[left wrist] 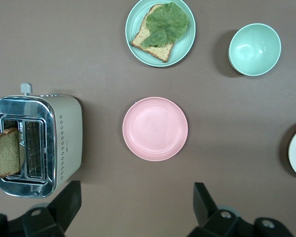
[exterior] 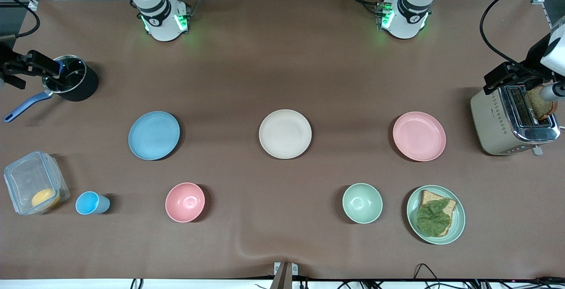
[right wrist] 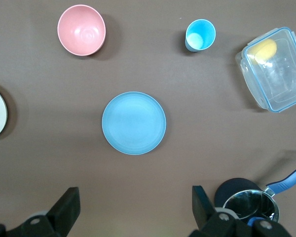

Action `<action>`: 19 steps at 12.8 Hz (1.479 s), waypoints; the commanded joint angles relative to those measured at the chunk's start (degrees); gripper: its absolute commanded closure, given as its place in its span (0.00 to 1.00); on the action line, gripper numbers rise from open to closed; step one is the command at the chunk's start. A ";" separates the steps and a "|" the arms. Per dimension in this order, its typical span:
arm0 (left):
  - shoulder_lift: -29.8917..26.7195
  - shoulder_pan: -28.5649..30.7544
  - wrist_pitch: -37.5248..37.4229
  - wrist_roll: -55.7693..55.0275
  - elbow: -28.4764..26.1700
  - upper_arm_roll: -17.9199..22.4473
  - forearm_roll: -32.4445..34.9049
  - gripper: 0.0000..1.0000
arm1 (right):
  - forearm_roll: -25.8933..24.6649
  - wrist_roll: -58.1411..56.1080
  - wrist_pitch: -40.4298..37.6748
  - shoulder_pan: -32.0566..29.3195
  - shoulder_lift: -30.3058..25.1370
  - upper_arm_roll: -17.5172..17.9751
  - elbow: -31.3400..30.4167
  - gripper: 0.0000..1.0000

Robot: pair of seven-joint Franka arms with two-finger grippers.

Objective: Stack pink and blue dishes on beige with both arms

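Three flat plates lie in a row across the middle of the table. The light blue plate (exterior: 154, 135) is toward the right arm's end, the cream-beige plate (exterior: 285, 133) is in the middle, and the pale pink plate (exterior: 419, 136) is toward the left arm's end. All three are bare and apart. My left gripper (left wrist: 135, 197) hangs high over the table near the pink plate (left wrist: 155, 128), open and holding nothing. My right gripper (right wrist: 134, 197) hangs high near the blue plate (right wrist: 133, 123), also open with nothing in it. Both hands show in the front view.
Nearer the front camera stand a blue cup (exterior: 90, 203), a pink bowl (exterior: 185, 202), a green bowl (exterior: 362, 203) and a green plate (exterior: 459, 213) with bread and a leaf. A toaster (exterior: 507, 121) sits beside the pink plate; a clear container (exterior: 35, 182) and black pot (exterior: 73, 81) are at the other end.
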 commanded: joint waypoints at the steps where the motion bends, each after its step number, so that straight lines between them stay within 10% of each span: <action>1: 0.61 0.24 -1.35 0.91 1.60 -0.24 -0.19 0.00 | -0.39 -0.44 -0.40 -0.06 -0.55 -0.07 -0.27 0.00; 8: 4.73 1.64 -0.04 1.26 -0.50 0.19 1.22 0.00 | -0.12 -0.53 0.03 -0.41 -0.46 -0.16 -1.32 0.00; 15: 12.63 10.69 28.15 2.22 -20.26 -0.07 1.57 0.00 | 0.14 -0.44 9.15 -1.38 -0.11 -0.33 -10.27 0.00; 19: 19.31 10.26 32.84 2.14 -22.83 -0.42 0.87 0.00 | 0.14 -0.44 13.30 -1.12 1.47 -0.33 -15.73 0.00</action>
